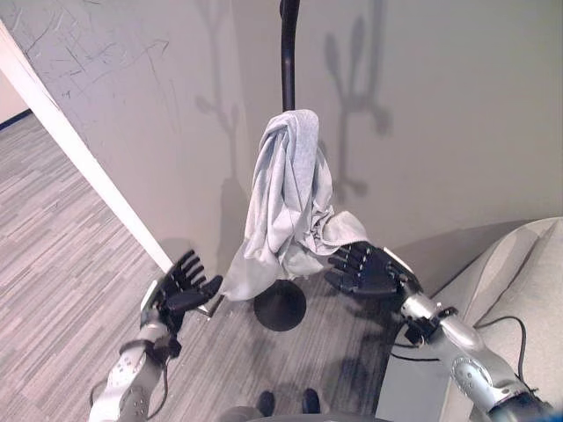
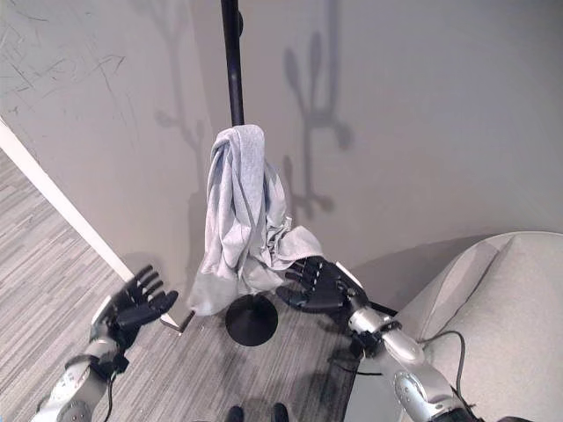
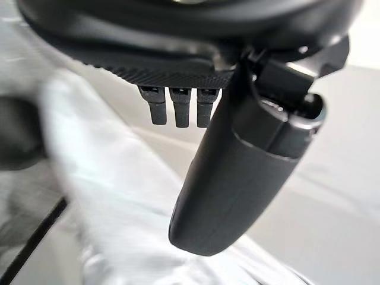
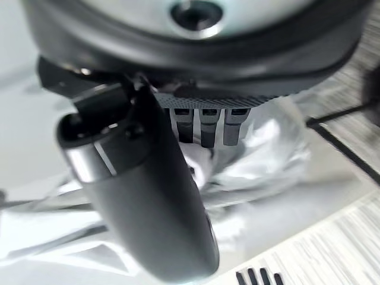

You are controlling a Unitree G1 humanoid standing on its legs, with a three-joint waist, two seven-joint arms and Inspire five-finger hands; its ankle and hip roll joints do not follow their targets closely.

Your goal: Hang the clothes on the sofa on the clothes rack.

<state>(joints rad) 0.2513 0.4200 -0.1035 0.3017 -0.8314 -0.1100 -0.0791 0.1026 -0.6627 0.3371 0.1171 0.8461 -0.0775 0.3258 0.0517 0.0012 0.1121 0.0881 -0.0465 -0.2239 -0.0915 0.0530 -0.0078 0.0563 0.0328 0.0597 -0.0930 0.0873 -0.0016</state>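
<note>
Grey garment (image 1: 286, 198) was seen draped and bunched over a peg of the black clothes rack (image 1: 288, 53), with its lower folds hanging down toward the round base (image 1: 280, 306). The hanging step was judged essentially done, as the cloth appeared to be carried by the rack alone. What was left, as far as could be told: both arms to be drawn clear and the drape checked, since the cloth was wadded rather than spread and might slip. No other clothing was visible on the part of the sofa (image 1: 519, 281) in view, lower right. The left robot hand (image 1: 186, 283) was held open, palm inward, fingers straight, just beside the garment's lower left hem and gripping nothing. The right robot hand (image 1: 362, 269) was also open, fingers extended toward the lower right folds; whether cloth was actually touched could not be told.
</note>
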